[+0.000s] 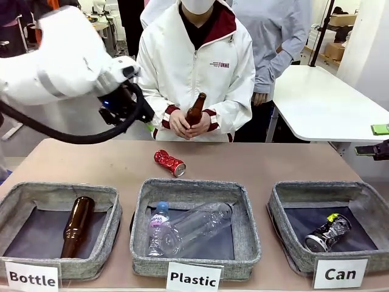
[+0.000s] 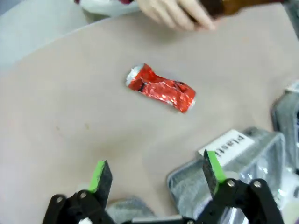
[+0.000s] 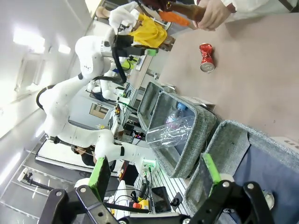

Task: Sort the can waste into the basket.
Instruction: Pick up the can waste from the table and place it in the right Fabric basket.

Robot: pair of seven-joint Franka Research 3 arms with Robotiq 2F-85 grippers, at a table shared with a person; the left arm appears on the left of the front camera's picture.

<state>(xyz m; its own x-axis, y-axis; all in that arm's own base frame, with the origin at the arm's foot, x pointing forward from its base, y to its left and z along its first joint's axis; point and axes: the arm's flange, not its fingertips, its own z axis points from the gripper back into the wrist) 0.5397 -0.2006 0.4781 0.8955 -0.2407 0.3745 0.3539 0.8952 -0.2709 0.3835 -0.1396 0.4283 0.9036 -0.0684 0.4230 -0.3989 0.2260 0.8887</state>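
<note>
Red can (image 1: 169, 163) lying on the table (image 1: 91, 164).
Its long axis is running diagonally, silver end pointing near-right; the black can (image 1: 328, 233) is sitting in the basket (image 1: 316, 187) labelled Can (left gripper (image 2: 155, 165) and right gripper (image 3: 154, 163) are gaping).

We see the robot's left arm (image 1: 58, 64), made of smooth, rounded white shells with a grey band at one joint. A thick black cable (image 1: 61, 137) runs beneath it to a black wrist. The left claw (image 2: 155, 165) has black linked fingers with silver screws at the pivots and bright green pads (image 2: 99, 171). The right claw (image 3: 154, 165) is built and coloured the same. The person (image 1: 194, 67) wears a white zip jacket (image 1: 176, 73) with a dark red collar lining, dark red cuffs striped in white, and small lettering on the chest.
</note>
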